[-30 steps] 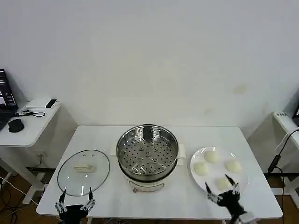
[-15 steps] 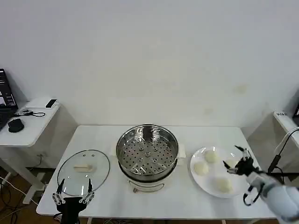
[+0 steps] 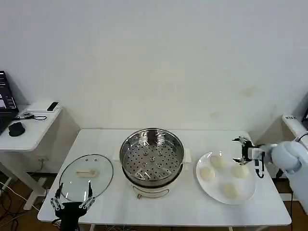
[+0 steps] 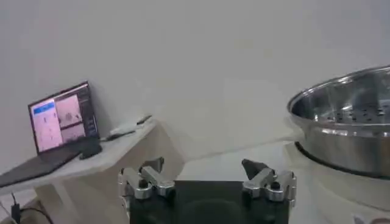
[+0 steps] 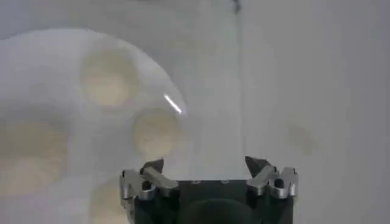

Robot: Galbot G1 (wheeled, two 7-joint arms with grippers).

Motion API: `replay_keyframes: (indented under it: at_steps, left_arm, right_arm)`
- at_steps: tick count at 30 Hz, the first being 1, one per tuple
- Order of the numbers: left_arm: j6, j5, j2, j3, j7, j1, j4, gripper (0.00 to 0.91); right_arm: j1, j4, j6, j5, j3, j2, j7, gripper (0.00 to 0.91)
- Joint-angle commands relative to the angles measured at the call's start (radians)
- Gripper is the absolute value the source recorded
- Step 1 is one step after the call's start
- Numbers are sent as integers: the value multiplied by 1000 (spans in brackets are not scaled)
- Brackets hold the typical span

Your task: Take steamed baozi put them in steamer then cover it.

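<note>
Right gripper (image 3: pixel 241 151): hanging above the far right edge of the white plate (image 3: pixel 245 192), fingers spread apart and grasping nothing; in the right wrist view (image 5: pixel 207 173) its two fingertips are standing wide with bare table between them, the plate lying off to one side.
Left gripper (image 3: pixel 72 198): waiting at the near left edge of the white table (image 3: pixel 192 211), just in front of the cover, fingers released and wide apart, gripping nothing; the left wrist view (image 4: pixel 207 173) is showing the same spread.
Steamed baozi: four cream-white buns sitting on the plate, to the right of the steamer: one at the far side (image 3: pixel 217 161), one at the left (image 3: pixel 207 173), one at the right (image 3: pixel 239 171), one at the near side (image 3: pixel 231 190). The right-hand bun is lying closest to the right gripper; whether they are touching, I cannot tell.
Steamer (image 3: pixel 152 157): standing in the middle of the table, open, its perforated tray showing and carrying nothing; its steel wall (image 4: pixel 347 128) is also showing beside the left gripper.
Cover (image 3: pixel 86 176): lying flat on the table left of the steamer, handle up, apart from the pot.
Side desk (image 3: pixel 29 130): standing to the left of the table, carrying a laptop (image 4: pixel 64 122) and a black mouse (image 3: pixel 16 129).
</note>
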Motion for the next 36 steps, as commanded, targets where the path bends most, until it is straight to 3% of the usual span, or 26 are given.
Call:
replay_keyframes:
  at_steps: [1, 18, 32, 33, 36]
  left_arm:
    - [2, 7, -2, -5, 3, -1, -2, 907]
    - [-6, 18, -1, -28, 22, -7, 20, 907]
    - [-12, 29, -7, -33, 26, 5, 25, 907]
    - [-12, 30, -7, -33, 26, 6, 24, 907]
    - [-13, 31, -8, -33, 25, 5, 23, 907]
  right_arm:
    - [287, -161, 7, -3, -344, 24, -131, 907]
    - [305, -305, -14, 12, -386, 203, -61, 907]
    - [288, -352, -18, -21, -403, 234, -51, 907]
    - [288, -356, -20, -27, -402, 237, -50, 897]
    - [291, -368, -18, -26, -401, 242, -41, 736]
